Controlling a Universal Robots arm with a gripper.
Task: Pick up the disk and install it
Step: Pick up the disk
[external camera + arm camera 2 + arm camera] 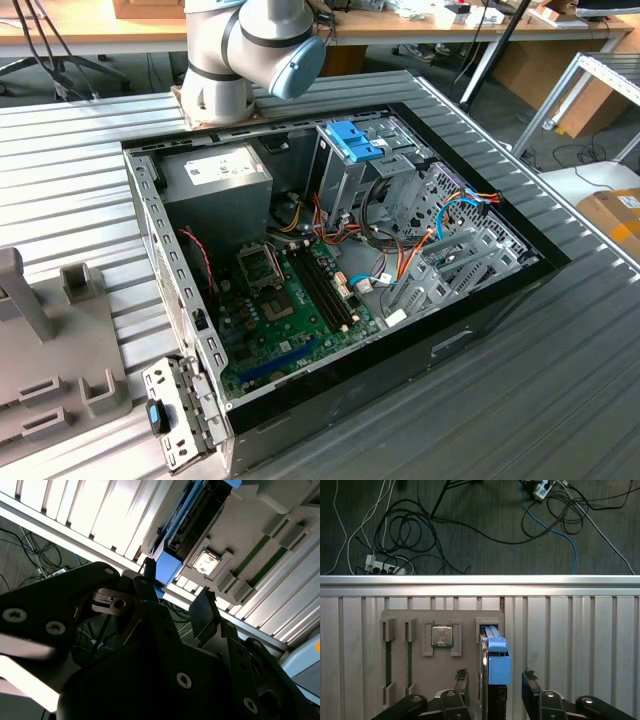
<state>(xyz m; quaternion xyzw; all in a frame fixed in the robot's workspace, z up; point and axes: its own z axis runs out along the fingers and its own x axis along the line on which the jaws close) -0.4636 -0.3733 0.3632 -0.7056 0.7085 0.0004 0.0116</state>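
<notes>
Evidently the hand (495,676) hung spread astride the flat black blue-railed disk (498,656), which stood on edge in a grey slotted holder (420,617); closing squarely on its faces would probably keep it from tilting.

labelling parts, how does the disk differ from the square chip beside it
The disk stands on edge; the chip lies flat. The disk is black with blue rails; the chip is silvery. The open gripper straddles the disk, not the chip. Both sit in the grey holder.
</notes>
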